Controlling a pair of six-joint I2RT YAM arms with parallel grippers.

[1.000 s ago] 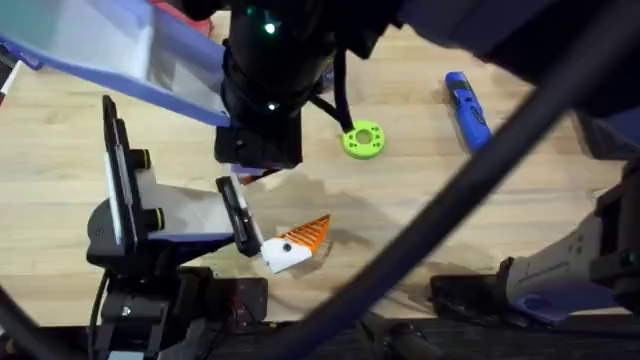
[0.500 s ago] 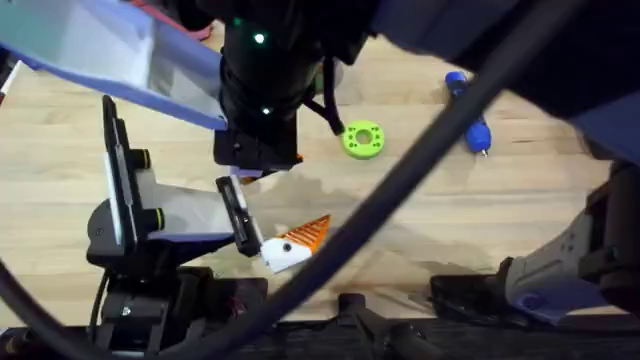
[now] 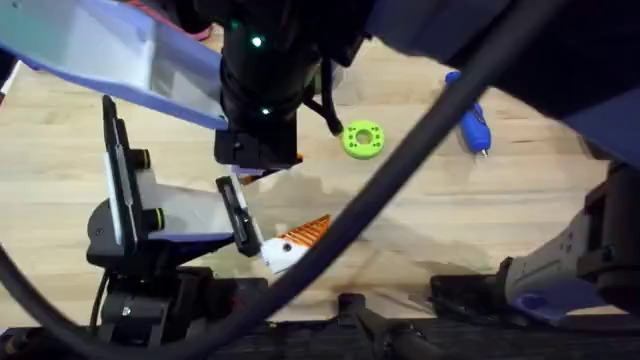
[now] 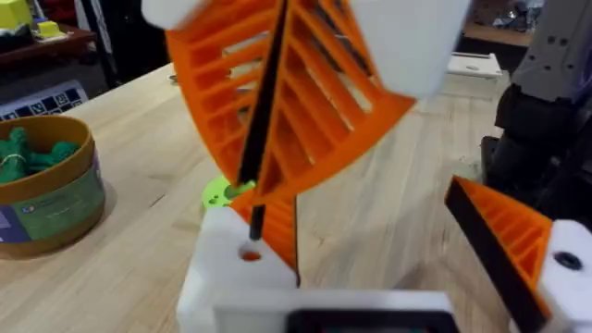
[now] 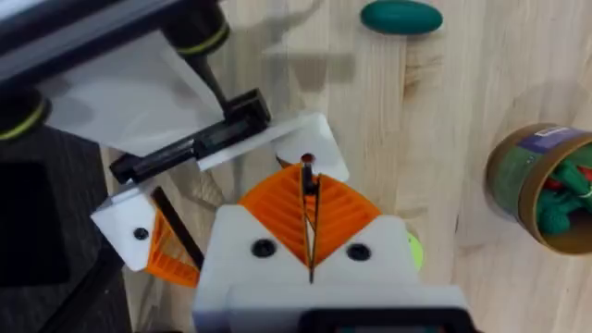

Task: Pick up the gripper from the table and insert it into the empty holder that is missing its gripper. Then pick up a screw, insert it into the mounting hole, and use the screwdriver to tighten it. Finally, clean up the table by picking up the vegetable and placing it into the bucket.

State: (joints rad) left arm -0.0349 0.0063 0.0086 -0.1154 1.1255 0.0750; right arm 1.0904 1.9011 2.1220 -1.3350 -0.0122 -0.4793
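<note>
My right gripper [image 5: 309,242] pads pressed together over holder [image 5: 305,139] | left claw: can't tell | vegetable [image 5: 400,17] on table [image 5: 435,120]

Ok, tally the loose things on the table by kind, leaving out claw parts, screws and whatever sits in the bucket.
Screwdriver: 1
Green ring: 1
Toy vegetable: 1
Bucket: 1
Total: 4

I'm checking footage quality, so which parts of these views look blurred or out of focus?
Overhead: the dark cable and arm close under the camera are smeared. Left wrist: the near orange ribbed pads are soft, the bucket clearer. Right wrist: the vegetable slightly soft.
</note>
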